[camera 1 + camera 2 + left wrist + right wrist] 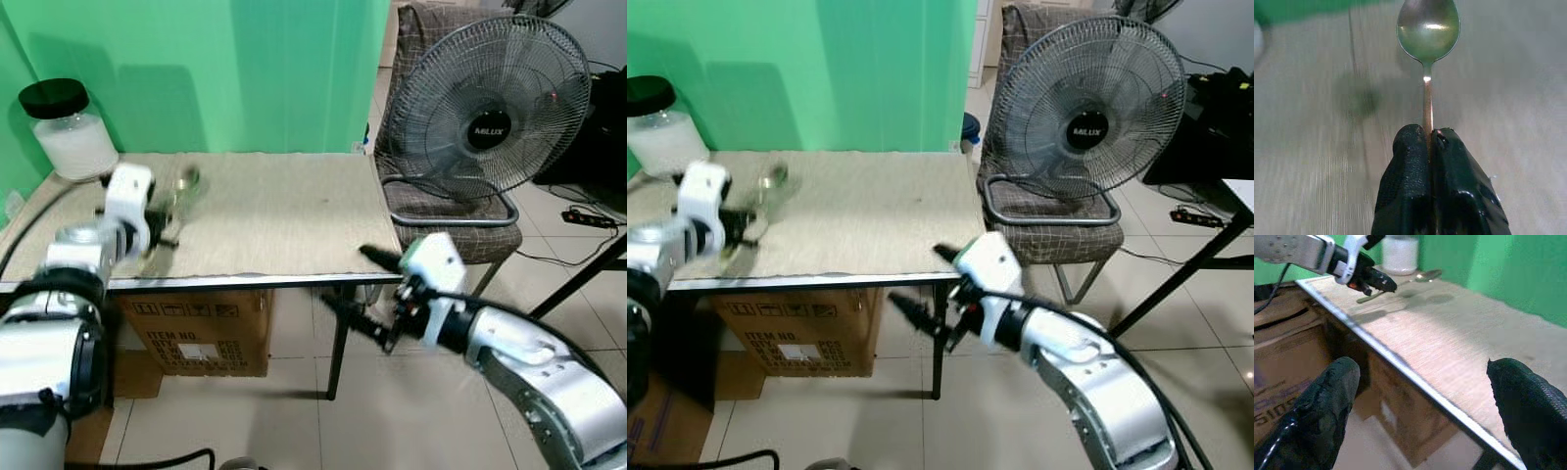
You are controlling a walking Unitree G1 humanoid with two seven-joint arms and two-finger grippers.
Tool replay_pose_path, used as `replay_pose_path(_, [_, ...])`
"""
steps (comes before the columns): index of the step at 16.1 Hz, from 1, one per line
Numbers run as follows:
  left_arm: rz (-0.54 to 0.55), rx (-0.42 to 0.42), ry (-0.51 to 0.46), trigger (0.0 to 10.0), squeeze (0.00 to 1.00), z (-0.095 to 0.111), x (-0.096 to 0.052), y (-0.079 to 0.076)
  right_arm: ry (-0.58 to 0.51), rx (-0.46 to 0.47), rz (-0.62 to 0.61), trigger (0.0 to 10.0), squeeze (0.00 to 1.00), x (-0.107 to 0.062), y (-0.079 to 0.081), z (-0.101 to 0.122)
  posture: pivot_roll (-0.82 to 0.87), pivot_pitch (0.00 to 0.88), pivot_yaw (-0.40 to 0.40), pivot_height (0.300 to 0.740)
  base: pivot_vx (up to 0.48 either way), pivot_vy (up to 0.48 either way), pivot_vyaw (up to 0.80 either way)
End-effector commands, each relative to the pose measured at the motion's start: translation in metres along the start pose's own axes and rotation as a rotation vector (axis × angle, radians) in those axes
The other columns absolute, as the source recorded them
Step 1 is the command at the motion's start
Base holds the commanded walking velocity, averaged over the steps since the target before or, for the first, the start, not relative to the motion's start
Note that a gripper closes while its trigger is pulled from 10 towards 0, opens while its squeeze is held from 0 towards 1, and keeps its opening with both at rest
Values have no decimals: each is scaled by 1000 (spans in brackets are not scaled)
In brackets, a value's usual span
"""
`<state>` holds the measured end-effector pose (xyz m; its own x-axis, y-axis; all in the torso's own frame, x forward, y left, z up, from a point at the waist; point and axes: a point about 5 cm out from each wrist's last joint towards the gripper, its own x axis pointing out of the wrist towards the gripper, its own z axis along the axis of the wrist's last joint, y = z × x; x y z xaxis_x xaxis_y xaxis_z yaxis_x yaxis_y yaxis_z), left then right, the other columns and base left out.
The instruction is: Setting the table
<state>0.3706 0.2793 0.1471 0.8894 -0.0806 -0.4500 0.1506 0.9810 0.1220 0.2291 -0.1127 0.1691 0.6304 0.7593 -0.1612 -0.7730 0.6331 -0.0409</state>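
The table (284, 220) has a metal front edge, and most of its woven top lies bare between the left side and the right corner. Beyond that corner stand a chair (446, 211) and a fan (488, 108); a cardboard box (196, 333) sits under the table. At the back left corner a glass jar (67, 132) with a black lid holds something white. The left gripper (1431, 147), over the table's left part, is pinched tight on the handle of a spoon (1427, 34); its long axis runs straight out from the fingers, bowl away from the gripper toward the green wall. The right gripper (361, 284) hangs spread wide just off the table's front right corner, one finger above the edge, one below.
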Motion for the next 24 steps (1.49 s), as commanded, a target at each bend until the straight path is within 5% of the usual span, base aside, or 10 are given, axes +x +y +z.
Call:
replay_pose_path(1, [-10,-13,-71,0,0,16,0,-2,-30,-5,-47,10000,0,-4,-6,5,-22,0,-19,740,0,0,0])
replay_pose_path(3, [-91,-23,-160,0,0,33,4,-19,-54,10,-112,10000,0,-7,-10,7,-36,0,-9,740,0,0,0])
replay_pose_path(6, [-206,-27,-437,0,0,70,4,-59,-100,58,-253,10000,0,-15,-15,7,-42,0,12,740,0,0,0])
replay_pose_path(7, [-273,-32,-531,10000,0,79,-2,-79,-107,88,-342,10000,0,-20,-17,6,-48,0,18,740,0,0,0])
replay_pose_path(11, [-424,29,-702,10000,0,75,-34,-138,-142,162,-578,10000,0,-40,-16,2,-61,0,35,740,0,0,-303])
replay_pose_path(15, [-450,78,-702,10000,0,53,-58,-170,-133,176,-684,10000,0,-49,-10,-2,-63,0,34,740,0,0,-800])
replay_pose_path(19, [-350,96,-592,10000,0,17,-69,-172,-118,179,-798,10000,0,-50,-13,-3,-83,0,44,740,0,0,-800])
replay_pose_path(21, [-316,114,-572,10000,0,16,-72,-172,-96,177,-828,10000,0,-50,-16,-5,-73,0,34,740,0,0,-800])
replay_pose_path(24, [-225,37,-566,10000,0,15,-77,-166,-67,136,-810,10000,0,-48,-17,-5,-77,0,2,740,0,0,-800])
